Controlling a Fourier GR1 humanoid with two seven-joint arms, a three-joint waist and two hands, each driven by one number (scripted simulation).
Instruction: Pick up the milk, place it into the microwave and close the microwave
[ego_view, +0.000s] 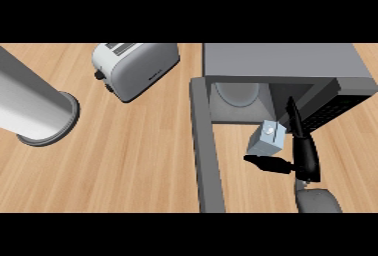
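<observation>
Milk carton, small and pale blue with a cap on top, at the mouth of the open microwave, just in front of the cavity and tilted a little.

Far left: large grey cylinder lying at a slant across the wooden counter, its flared round end toward the near side. Right of it, toward the far edge: silver toaster, slots up, two dark knobs on its left face, well apart from the cylinder.

Centre: microwave door swung fully open, seen edge-on as a long grey bar running from the oven's left corner toward the near edge. Right of the door: grey microwave top at the far side, with the lit cavity below it and the pale round turntable inside. Dark control panel on the oven's right side.

Right of the carton: right hand, black, coming in from the near edge on a grey forearm. Fingers extended and fairly straight, reaching far past the carton's right side toward the cavity; thumb spread out to the left, lying just near of the carton's base. Carton between thumb and fingers, touching or nearly so; actual contact hard to tell. Fingers not curled round it.
</observation>
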